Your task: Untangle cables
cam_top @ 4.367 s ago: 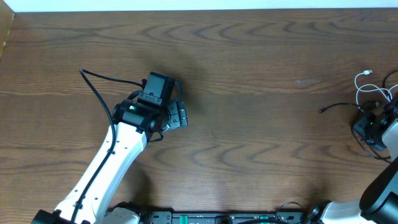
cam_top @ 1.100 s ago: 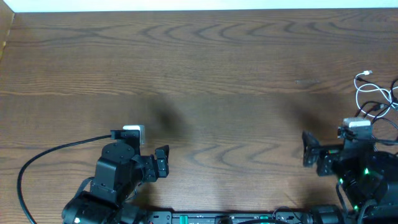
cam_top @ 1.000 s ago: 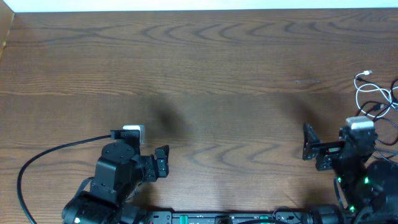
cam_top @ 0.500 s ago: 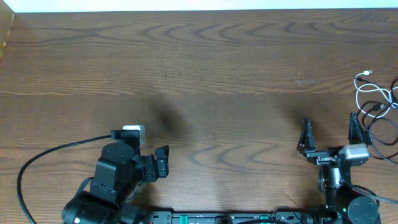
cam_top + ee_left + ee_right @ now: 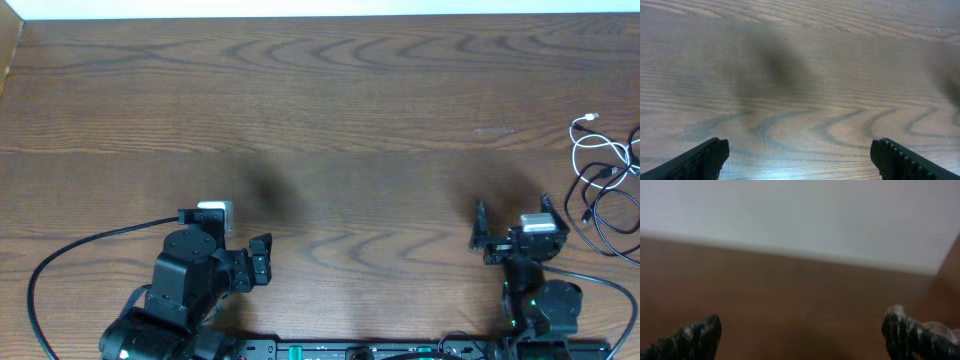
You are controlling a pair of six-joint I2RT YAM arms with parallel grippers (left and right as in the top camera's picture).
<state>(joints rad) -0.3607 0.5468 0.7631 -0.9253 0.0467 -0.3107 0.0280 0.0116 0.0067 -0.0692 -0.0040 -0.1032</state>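
The cables lie in a loose bunch at the table's right edge. A white cable (image 5: 597, 144) loops there with its small plug end toward the back, and black cables (image 5: 603, 196) overlap it and run off the frame. My right gripper (image 5: 512, 231) hovers open near the front edge, left of the bunch and apart from it, with nothing between its fingers. In the right wrist view its gripper (image 5: 802, 337) faces the far wall over bare wood; the white cable's loops show at that view's lower right edge. My left gripper (image 5: 258, 262) stands open at the front left, seen empty in the left wrist view (image 5: 800, 160).
The wooden table (image 5: 330, 110) stretches wide between the two arms, ending at a white strip along the back. A thick black wire (image 5: 80, 248) fixed to the left arm curves over the front left of the table.
The right arm has drawn back from the cables to the left and turned its open gripper to face the far side. The left arm retracted earlier and has since stayed still.
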